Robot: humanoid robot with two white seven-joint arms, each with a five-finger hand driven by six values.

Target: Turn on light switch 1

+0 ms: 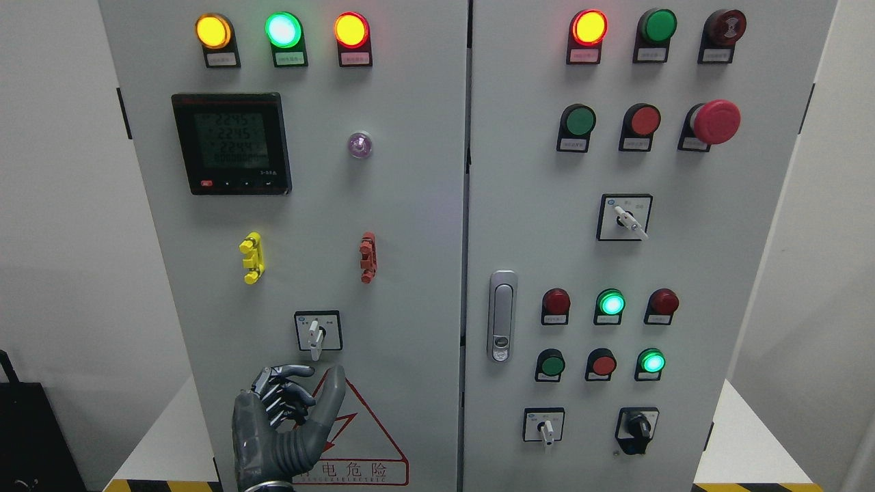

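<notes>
So the left robot hand (287,417) is up in front of the grey cabinet (410,205), fingers loosely curled and thumb sticking up, not gripping anything. It sits just under the small white-handled switch (316,333) low on the left door, close but not touching. The switch handle points straight down. Behind the hand there's a red warning triangle (362,437). Several lamps (283,29) are lit up top.

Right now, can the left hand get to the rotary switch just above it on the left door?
Probably yes. The left hand is raised just below the rotary switch, fingers loosely curled and holding nothing. Only bare door panel lies between them, and nothing blocks the way up.
</notes>
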